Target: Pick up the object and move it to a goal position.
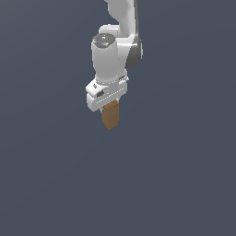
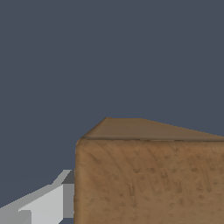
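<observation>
The object (image 1: 111,117) is a brown wood-coloured block that hangs upright below the white hand of my gripper (image 1: 109,109), in the middle of the exterior view. Its upper end is just below the hand and nearly the whole block shows. In the wrist view the block (image 2: 148,179) fills the lower right of the picture, very close to the camera. One grey-white finger (image 2: 46,203) lies flat against its side. The other finger is hidden behind the block. My gripper is shut on the object.
The white arm (image 1: 117,41) comes down from the top of the exterior view. Around it there is only a plain dark blue-grey background, with no goal marker or other object in sight.
</observation>
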Controlling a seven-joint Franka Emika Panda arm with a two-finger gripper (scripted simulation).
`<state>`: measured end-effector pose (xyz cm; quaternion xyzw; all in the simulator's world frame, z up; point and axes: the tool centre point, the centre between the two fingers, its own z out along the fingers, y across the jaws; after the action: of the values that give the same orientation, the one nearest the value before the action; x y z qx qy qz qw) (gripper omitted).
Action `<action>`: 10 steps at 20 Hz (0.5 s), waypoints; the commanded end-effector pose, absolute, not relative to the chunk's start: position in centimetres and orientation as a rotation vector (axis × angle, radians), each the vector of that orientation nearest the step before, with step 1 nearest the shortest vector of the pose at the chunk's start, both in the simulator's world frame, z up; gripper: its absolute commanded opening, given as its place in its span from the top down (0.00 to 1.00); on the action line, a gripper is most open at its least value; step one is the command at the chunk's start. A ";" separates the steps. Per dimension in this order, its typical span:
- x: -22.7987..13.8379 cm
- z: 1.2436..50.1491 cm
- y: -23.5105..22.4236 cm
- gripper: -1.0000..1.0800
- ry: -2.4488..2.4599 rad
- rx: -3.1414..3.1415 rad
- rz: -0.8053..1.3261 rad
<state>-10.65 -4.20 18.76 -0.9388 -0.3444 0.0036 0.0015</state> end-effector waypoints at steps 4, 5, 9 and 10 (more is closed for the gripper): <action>-9.0 23.4 -4.9 1.00 -1.082 -2.950 -0.002; -8.7 24.3 -5.0 1.00 -1.082 -2.950 -0.002; -7.4 27.9 -5.6 1.00 -1.082 -2.950 -0.002; -7.1 28.8 -5.8 1.00 -1.082 -2.950 -0.001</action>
<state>-7.72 -5.53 27.01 -0.9388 -0.3444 0.0033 0.0015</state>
